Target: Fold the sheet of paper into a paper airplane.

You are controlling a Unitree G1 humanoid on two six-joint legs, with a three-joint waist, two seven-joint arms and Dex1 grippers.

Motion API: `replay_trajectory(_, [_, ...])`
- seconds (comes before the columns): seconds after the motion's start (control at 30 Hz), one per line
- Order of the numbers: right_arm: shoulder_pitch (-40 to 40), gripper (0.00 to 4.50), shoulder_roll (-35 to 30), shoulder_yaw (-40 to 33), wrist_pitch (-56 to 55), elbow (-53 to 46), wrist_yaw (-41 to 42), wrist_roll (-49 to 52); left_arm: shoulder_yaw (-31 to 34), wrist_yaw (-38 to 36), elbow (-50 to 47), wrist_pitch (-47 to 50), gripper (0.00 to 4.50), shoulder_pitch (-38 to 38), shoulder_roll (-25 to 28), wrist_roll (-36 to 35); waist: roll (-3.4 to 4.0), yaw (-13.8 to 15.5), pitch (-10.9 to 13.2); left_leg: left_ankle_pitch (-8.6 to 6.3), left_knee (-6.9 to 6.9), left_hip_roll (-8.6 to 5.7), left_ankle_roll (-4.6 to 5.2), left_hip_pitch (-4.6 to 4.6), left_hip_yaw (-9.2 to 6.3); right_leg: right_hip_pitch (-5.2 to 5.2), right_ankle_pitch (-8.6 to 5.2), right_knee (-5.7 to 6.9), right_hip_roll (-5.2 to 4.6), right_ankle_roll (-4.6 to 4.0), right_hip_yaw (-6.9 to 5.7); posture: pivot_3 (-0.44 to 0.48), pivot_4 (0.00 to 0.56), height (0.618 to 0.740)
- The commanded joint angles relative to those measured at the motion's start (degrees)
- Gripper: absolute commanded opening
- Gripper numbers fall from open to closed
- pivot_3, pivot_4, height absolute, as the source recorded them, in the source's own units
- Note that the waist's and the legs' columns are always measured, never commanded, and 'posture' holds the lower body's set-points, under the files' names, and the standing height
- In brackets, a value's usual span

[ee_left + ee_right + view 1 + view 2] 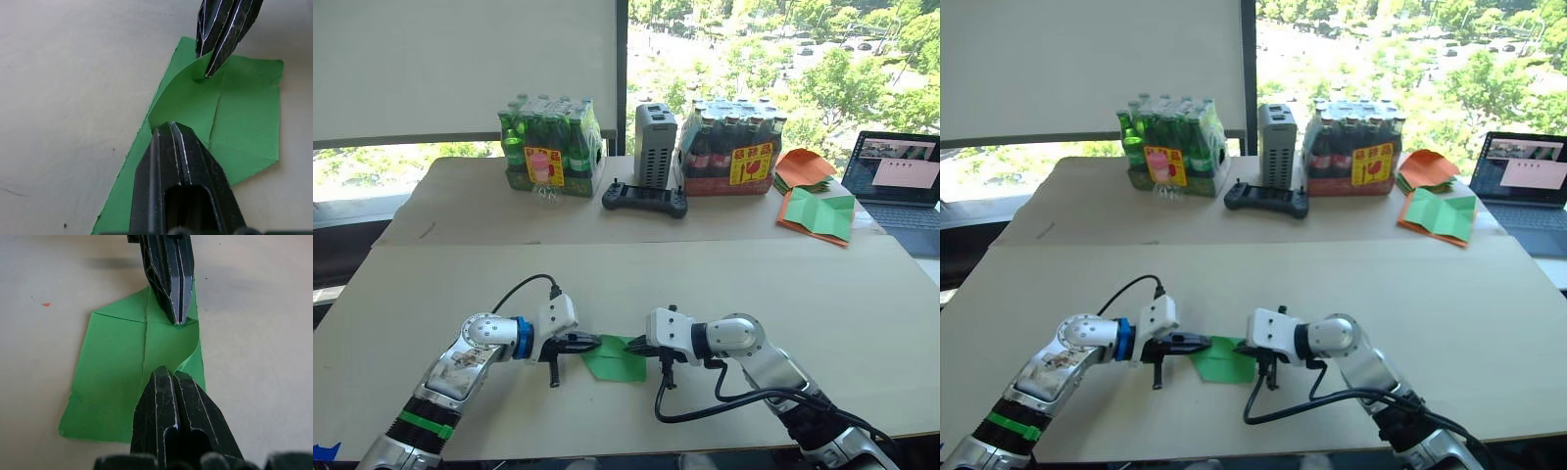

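The sheet of paper (617, 364) lies partly folded on the table's near middle, bright green with crease lines. One long edge is lifted into a curved flap (183, 98). My left gripper (595, 342) comes in from the left and is shut on one end of that flap; its tips show in the left wrist view (165, 128). From the right, my right gripper (630, 345) is shut on the flap's other end (166, 371). The two tips point at each other, a short gap apart. The rest of the sheet (112, 377) lies flat.
At the table's far side stand a pack of green bottles (551, 147), a grey box (655, 145), a black controller (644, 200) and a pack of dark bottles (729, 147). Far right: orange papers (803, 168), a green sheet with orange edges (820, 215), a laptop (899, 176).
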Motion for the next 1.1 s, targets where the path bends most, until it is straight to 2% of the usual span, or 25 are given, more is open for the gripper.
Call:
replay_trajectory(0.03, [0.5, 0.04, 0.0, 0.9, 1.3, -1.1, -0.5, -0.7, -1.5, -0.4, 0.8, -1.3, 0.00, 1.1, 0.8, 2.3, 0.00, 0.0, 0.0, 0.00, 0.00, 0.00, 0.00, 0.00, 0.00, 0.00, 0.00, 0.00, 0.00, 0.00, 0.00, 0.000, 0.150, 0.678])
replay_trajectory(0.1, [0.5, 0.04, 0.8, -0.1, 1.3, -1.3, -2.4, -0.7, -1.8, -0.2, 1.4, -1.6, 0.00, 1.6, 0.7, 2.9, 0.00, 0.0, 0.0, 0.00, 0.00, 0.00, 0.00, 0.03, 0.00, 0.02, 0.00, 0.00, 0.00, 0.00, 0.00, 0.000, 0.150, 0.678])
replay_trajectory(0.2, [0.5, 0.88, 2.4, -2.3, 4.9, -3.9, -3.2, 2.5, -2.1, 0.3, 2.6, -2.4, 0.00, 2.0, 0.0, 3.5, 0.00, 0.0, 0.0, 0.00, -0.01, 0.01, 0.00, 0.06, 0.00, 0.04, 0.00, 0.01, 0.01, 0.00, 0.01, 0.000, 0.150, 0.678])
replay_trajectory(0.3, [0.6, 1.91, 2.8, -3.4, 5.8, -7.0, -3.7, 3.9, -2.1, 0.1, 2.4, -2.3, 0.00, 2.3, -0.1, 3.2, 0.00, 0.1, 0.0, 0.00, 0.00, 0.00, 0.00, 0.06, 0.00, 0.03, 0.00, 0.02, -0.01, 0.00, 0.01, 0.000, 0.150, 0.678])
replay_trajectory(0.53, [0.7, 1.91, 3.7, -1.8, 5.4, -11.8, -4.7, 4.4, -2.0, 0.3, 2.6, -2.5, 0.00, 2.5, -0.2, 3.4, 0.00, 0.1, 0.0, -0.01, -0.01, 0.00, 0.01, 0.06, 0.00, 0.03, 0.00, 0.00, 0.00, 0.00, 0.00, 0.000, 0.150, 0.678])
replay_trajectory(0.67, [1.1, 0.75, 2.4, 1.5, 4.9, -9.1, -4.9, 0.6, -1.9, 0.3, 2.4, -2.5, 0.00, 2.4, -0.2, 3.4, 0.01, 0.1, 0.0, 0.00, -0.01, -0.01, 0.01, 0.06, 0.00, 0.04, 0.00, 0.00, 0.00, 0.00, 0.00, 0.000, 0.150, 0.678])
replay_trajectory(0.73, [0.9, 0.02, 2.4, 2.7, 4.8, -7.5, -5.1, -0.3, -1.9, 0.3, 2.3, -2.6, 0.00, 2.4, -0.1, 3.4, 0.01, 0.1, 0.0, -0.01, -0.01, -0.01, 0.01, 0.06, 0.00, 0.04, 0.00, 0.00, 0.00, 0.00, 0.00, 0.000, 0.150, 0.678])
replay_trajectory(1.1, [-0.5, 0.02, 4.5, 4.6, 4.7, -2.3, -6.0, -2.7, -1.8, 0.6, 2.3, -3.2, 0.00, 2.6, 0.1, 3.8, 0.01, 0.1, 0.0, 0.00, -0.01, -0.01, 0.01, 0.06, 0.00, 0.03, 0.00, 0.01, 0.00, 0.00, 0.00, 0.000, 0.150, 0.678])
